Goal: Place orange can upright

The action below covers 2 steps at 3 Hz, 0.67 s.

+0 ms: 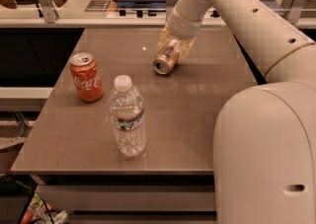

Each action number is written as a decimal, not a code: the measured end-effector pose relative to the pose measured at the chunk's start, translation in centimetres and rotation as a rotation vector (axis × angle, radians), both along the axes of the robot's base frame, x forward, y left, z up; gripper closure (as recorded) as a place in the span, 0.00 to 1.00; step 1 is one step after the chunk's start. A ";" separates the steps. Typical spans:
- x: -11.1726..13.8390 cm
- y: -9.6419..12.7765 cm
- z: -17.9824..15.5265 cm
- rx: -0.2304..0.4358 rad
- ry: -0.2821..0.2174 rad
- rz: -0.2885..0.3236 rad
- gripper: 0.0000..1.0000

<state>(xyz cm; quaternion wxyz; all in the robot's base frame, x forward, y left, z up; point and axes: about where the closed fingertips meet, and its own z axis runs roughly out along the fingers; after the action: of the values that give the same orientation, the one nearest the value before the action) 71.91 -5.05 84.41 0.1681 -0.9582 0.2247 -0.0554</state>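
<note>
The orange can [163, 63] lies on its side at the far middle of the brown table [197, 114], its silver end facing the camera. My gripper [171, 54] comes down from above on the white arm, with its pale fingers [184, 49] closing in on both sides of the can. I cannot tell whether the can still rests on the table or is just off it.
A red Coca-Cola can [86, 77] stands upright at the left of the table. A clear water bottle [127, 117] stands upright near the front middle. My large white arm body [266, 154] covers the right front. A counter rail [98, 19] runs behind the table.
</note>
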 end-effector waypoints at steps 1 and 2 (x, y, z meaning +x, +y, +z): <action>0.1 0.2 -0.3 0.001 0.000 0.001 0.87; 0.3 0.4 -0.6 0.003 0.001 0.002 1.00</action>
<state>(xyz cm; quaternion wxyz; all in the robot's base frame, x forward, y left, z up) 72.19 -4.68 83.81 0.1694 -0.9583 0.2239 -0.0544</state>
